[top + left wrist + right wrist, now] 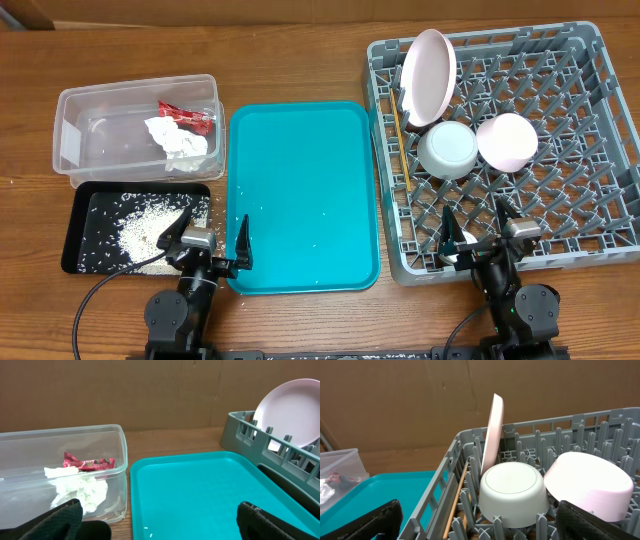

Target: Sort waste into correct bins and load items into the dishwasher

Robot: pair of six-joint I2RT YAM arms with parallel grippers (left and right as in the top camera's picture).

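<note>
Clear tub is loaded with the red sauce packet and crumpled napkin. Rice grains are piled in the black tray, and a few strays are seen on the teal tray. In the dish rack the plate is stood on edge, with the grey bowl and pinkish bowl turned over side by side and the chopsticks laid along the left wall. Left gripper and right gripper are both spread wide, with nothing held. The rice is only caught from overhead. The plate's thin edge is only shown by the right wrist.
</note>
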